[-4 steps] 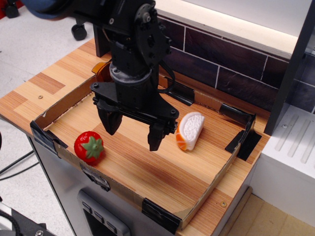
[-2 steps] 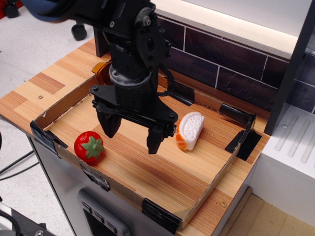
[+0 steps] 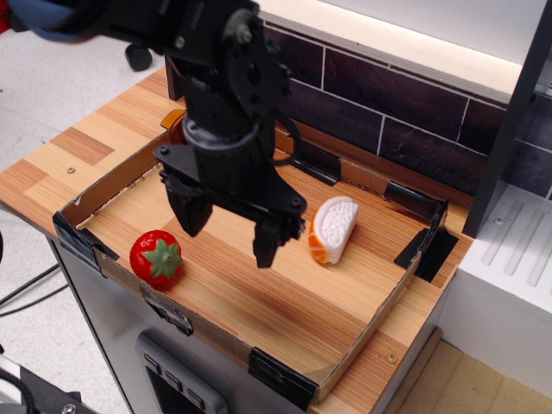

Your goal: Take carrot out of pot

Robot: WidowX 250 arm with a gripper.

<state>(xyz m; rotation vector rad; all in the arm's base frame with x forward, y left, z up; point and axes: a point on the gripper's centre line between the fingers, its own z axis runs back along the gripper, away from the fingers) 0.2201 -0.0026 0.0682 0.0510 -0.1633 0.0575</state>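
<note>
My black gripper hangs open and empty above the wooden tray floor, between the red strawberry and the orange-and-white sushi-like wedge. Only a sliver of the amber-orange pot shows at the back left, behind my arm; most of it is hidden. The carrot is not in view.
A low cardboard wall with black tape corners rings the tray. A dark tiled wall stands behind. A white appliance stands at the right. The counter drops off at the front and left.
The gripper has shifted slightly left and toward the back, staying open. The strawberry and the wedge have not moved.
</note>
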